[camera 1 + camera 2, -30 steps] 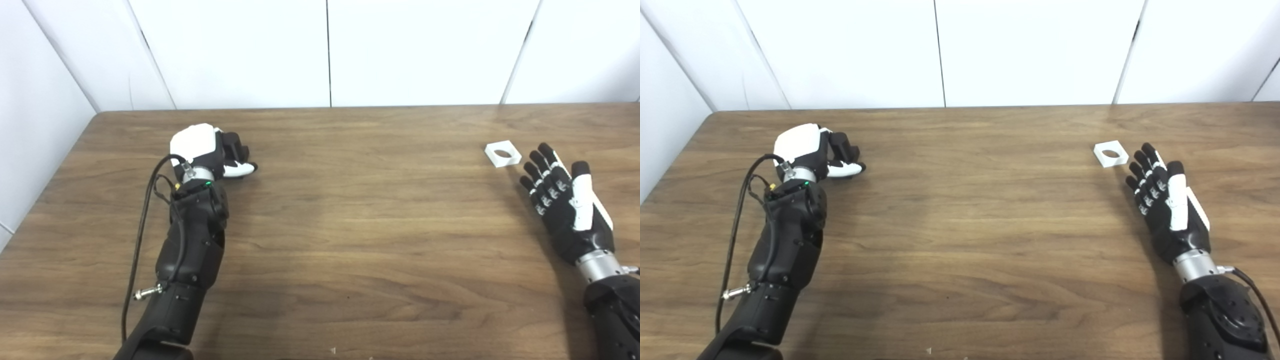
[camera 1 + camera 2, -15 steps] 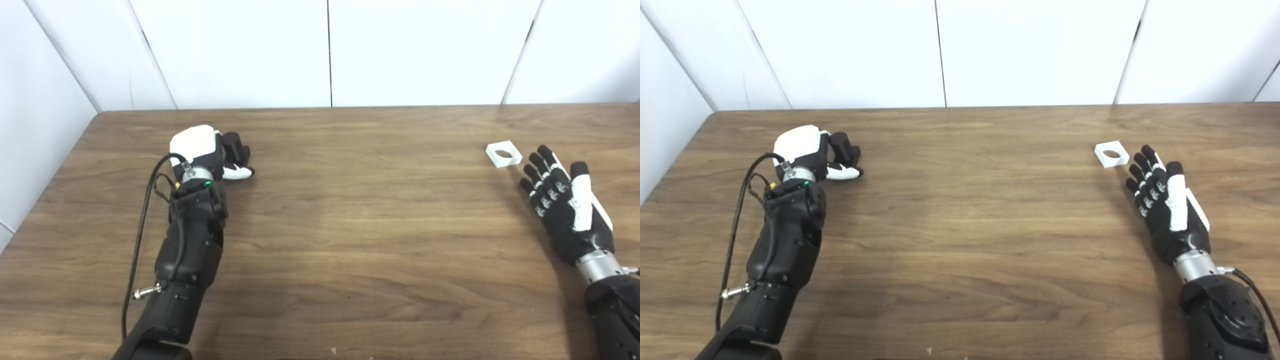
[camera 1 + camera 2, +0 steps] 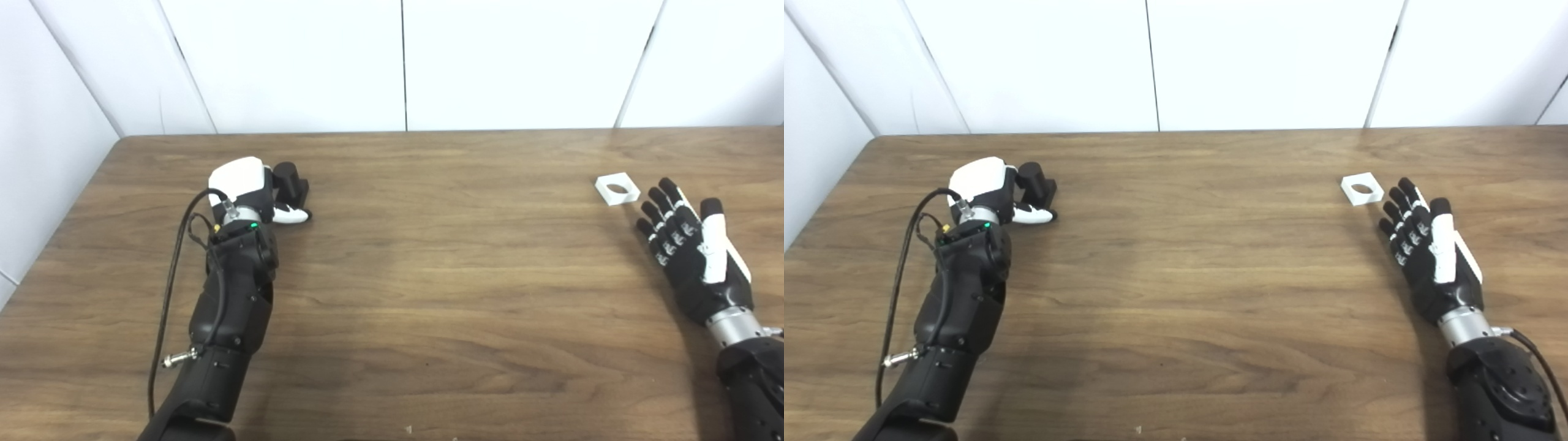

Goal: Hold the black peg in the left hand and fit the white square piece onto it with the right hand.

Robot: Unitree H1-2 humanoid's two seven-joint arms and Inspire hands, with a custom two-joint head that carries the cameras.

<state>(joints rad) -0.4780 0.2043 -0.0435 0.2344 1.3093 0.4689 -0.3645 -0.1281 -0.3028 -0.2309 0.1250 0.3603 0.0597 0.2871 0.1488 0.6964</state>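
The black peg stands on the table at the left, its round top showing above a blocky lower part. My left hand is curled around it from the left side, the white thumb lying on the table in front of it; the fingers behind it are hidden. Far right, the white square piece with a round hole lies flat on the wood. My right hand rests open just short of it, fingers stretched toward it and apart from it.
A brown wooden table carries everything, with white wall panels behind its far edge. A black cable loops along the left forearm. The table's left edge runs close to the left arm.
The left hand has drawn slightly toward me and closed in around the peg, whose top now shows. The thumb is still stretched out. The right hand and white piece have barely moved.
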